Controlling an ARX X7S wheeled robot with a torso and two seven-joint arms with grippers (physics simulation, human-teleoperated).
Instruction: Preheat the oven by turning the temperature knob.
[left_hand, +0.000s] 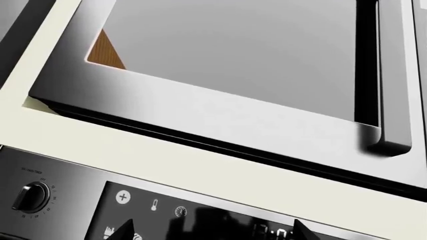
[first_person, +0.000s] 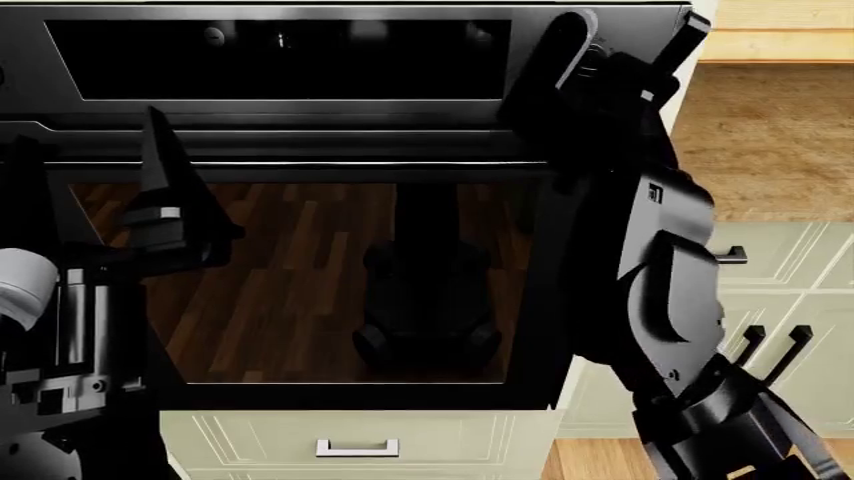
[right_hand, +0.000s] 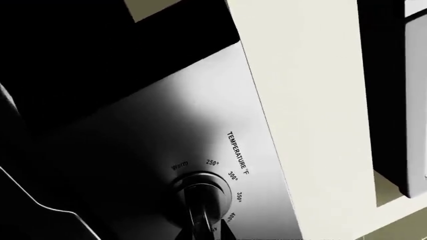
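The oven (first_person: 294, 290) fills the head view, with a dark glass door that mirrors the wood floor, a bar handle (first_person: 334, 163) and a wide dark display panel (first_person: 267, 60). In the right wrist view the temperature knob (right_hand: 200, 197) is a black dial under "TEMPERATURE °F" lettering. My right gripper (right_hand: 204, 229) has its two fingertips close on either side of the knob's raised ridge. In the head view my right gripper (first_person: 671, 50) is raised to the panel's right end and hides the knob. My left gripper (left_hand: 213, 232) is open in front of the display; in the head view the left gripper (first_person: 163, 180) points up by the door's left side.
Another round black dial (left_hand: 30, 197) sits at the panel's left end. A stainless appliance door (left_hand: 233, 65) is set above the oven in a cream frame (left_hand: 133, 145). Cream drawers with metal handles (first_person: 356, 447) lie below and to the right (first_person: 731, 258).
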